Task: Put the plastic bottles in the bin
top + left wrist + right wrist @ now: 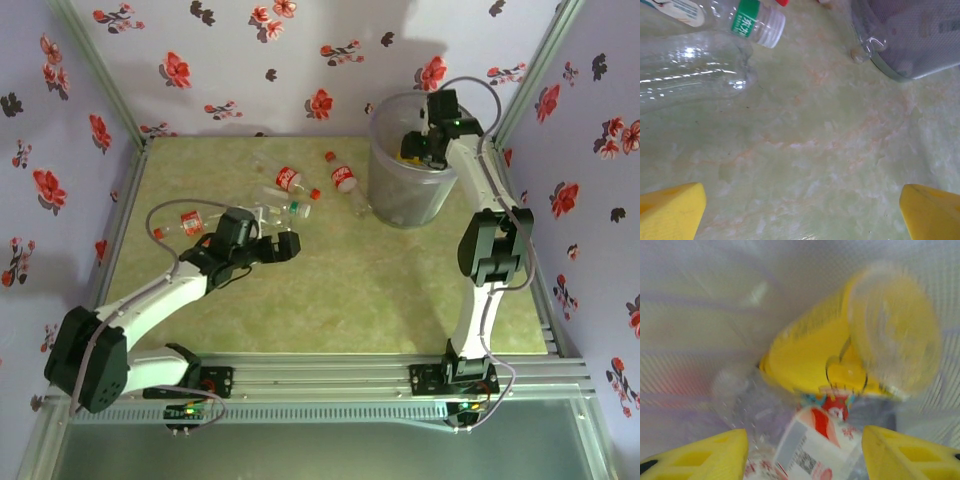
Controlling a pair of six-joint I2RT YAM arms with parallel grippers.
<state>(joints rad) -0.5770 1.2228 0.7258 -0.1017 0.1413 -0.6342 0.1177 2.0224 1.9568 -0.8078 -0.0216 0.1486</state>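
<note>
Floral-papered walls [200, 50] enclose the green marbled table [400, 290]. Left of its middle, the left gripper [272, 246] hangs spread wide, gripping nothing, just beside a clear bottle [690, 70]. At the far right corner, the right gripper [805, 455] stands parted in the mouth of the bin [385, 205], with a yellow bottle [810, 360] loose beyond its fingertips.

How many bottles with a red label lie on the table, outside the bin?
3. The nearest bottle lies just left of the bin, the middle bottle further left, the left bottle beside the left arm. Others may be hidden under that arm.
</note>
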